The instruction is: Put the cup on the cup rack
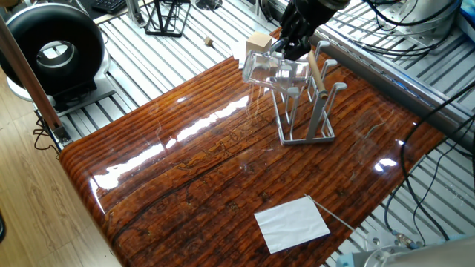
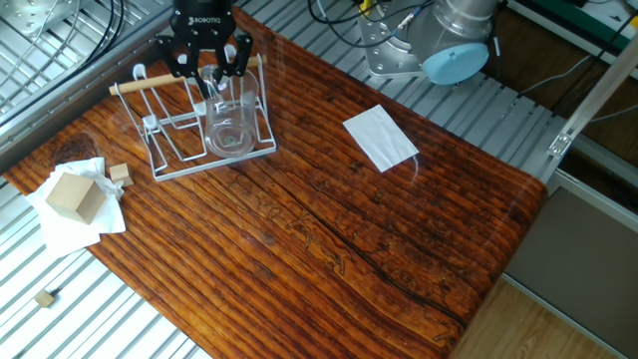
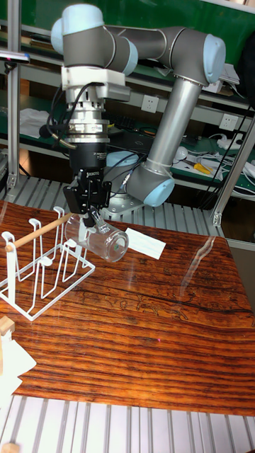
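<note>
Clear glass cup (image 3: 98,241) lies sideways in gripper (image 3: 88,217), fingers clamped on its handle, held over cup rack (image 3: 42,272) pegs, off table (image 3: 156,333).

Clear cup (image 3: 99,241), white wire rack (image 2: 199,140) w/ pale wood rod, reddish-brown striped table (image 2: 329,229).

I see the cup (image 3: 98,241), a clear glass mug, held tilted almost on its side above the table, right by the pegs. The cup rack (image 2: 199,125), white wire with a wooden rod handle, stands upright on the table.
</note>
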